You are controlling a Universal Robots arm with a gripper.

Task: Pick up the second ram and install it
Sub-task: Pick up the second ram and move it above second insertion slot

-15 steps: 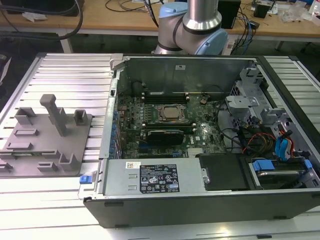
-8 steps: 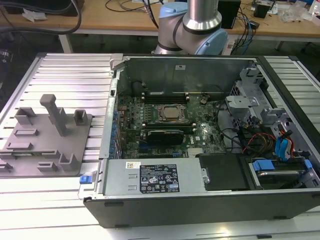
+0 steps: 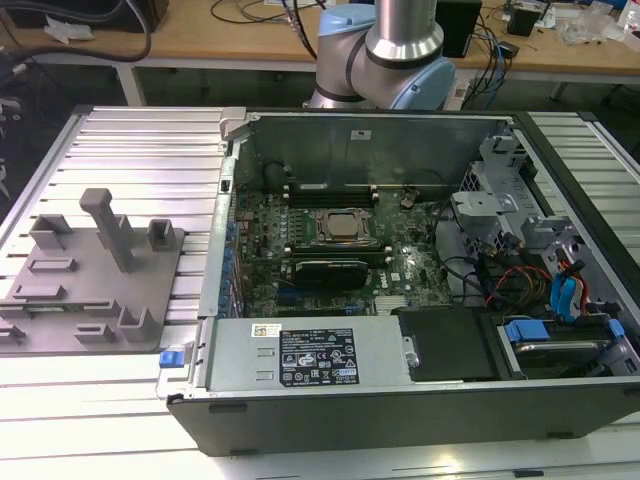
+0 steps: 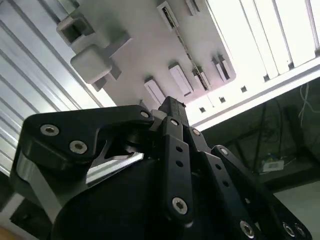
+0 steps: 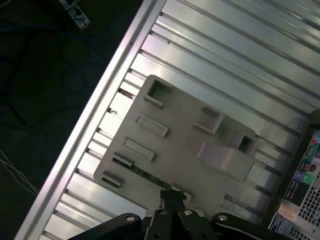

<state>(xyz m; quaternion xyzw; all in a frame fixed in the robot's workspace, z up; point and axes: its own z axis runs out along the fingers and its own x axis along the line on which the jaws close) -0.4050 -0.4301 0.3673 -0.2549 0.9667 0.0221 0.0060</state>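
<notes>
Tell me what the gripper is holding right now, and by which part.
Nothing is held. The gripper hangs with jaws together and empty above the grey plastic fixture tray; the long green circuit-board ram stick lies at the tray's edge.

Wooden bench [image 3: 250, 45] (cluttered), ribbed metal table [image 3: 140, 150]

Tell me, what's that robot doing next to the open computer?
A robot arm has its gripper hanging above a gray tray that sits beside the computer. In the first wrist view, a thin green memory stick lies in a slot at the tray's edge, close to the gripper's tip. The gripper looks shut and is not holding the stick yet. The computer has its cover off, with its insides showing.
</notes>
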